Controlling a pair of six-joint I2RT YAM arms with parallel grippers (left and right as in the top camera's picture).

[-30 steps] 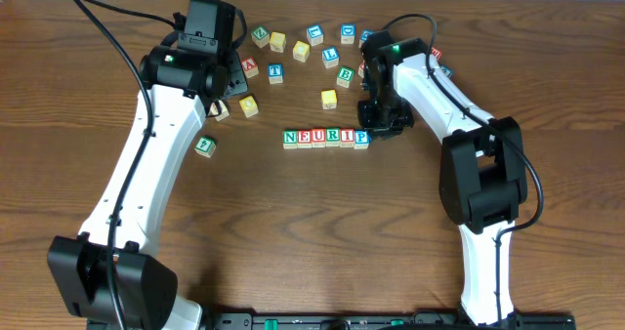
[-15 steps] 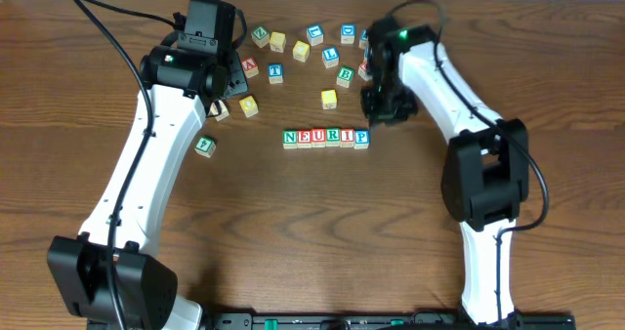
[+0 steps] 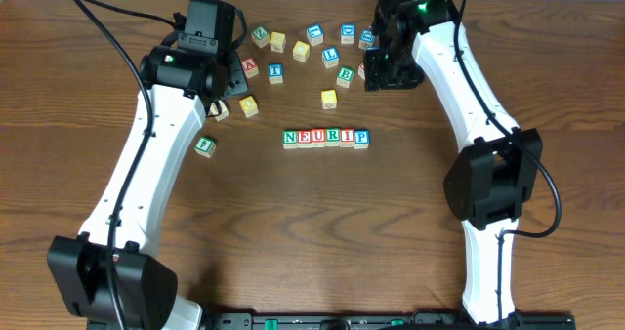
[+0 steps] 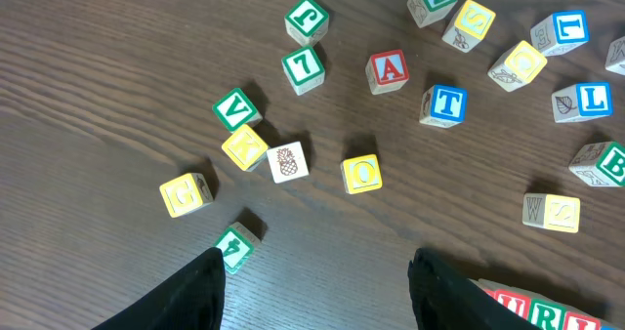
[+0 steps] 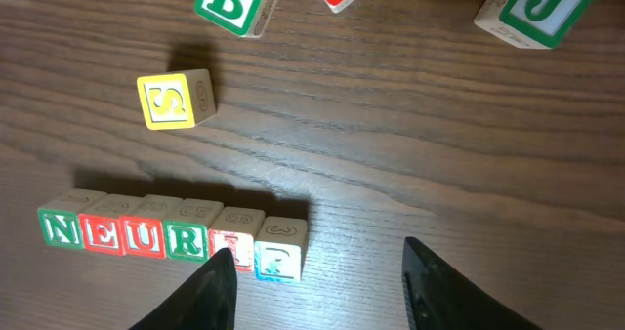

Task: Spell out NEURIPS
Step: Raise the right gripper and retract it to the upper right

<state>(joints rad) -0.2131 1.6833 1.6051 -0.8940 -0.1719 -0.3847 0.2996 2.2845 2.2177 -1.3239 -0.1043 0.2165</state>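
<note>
Six cubes spelling N, E, U, R, I, P stand in a row (image 3: 326, 138) at mid-table, also in the right wrist view (image 5: 171, 234). The yellow-faced S cube (image 3: 329, 99) lies loose just behind the row, also in the right wrist view (image 5: 176, 100). My right gripper (image 3: 381, 74) is open and empty, raised behind and to the right of the row's P end (image 5: 317, 281). My left gripper (image 4: 317, 291) is open and empty over loose cubes at the back left (image 3: 227, 84). The row's end shows at its lower right (image 4: 542, 315).
Several loose cubes with other letters lie along the back: B (image 5: 234, 0), J (image 5: 542, 8), A (image 4: 388, 70), T (image 4: 444, 104), O (image 4: 361, 174), V (image 4: 236, 108). A green cube (image 3: 205, 145) sits apart at the left.
My right gripper has drawn back from beside the P cube toward the far loose cubes, empty. The row and the left arm have not moved.
</note>
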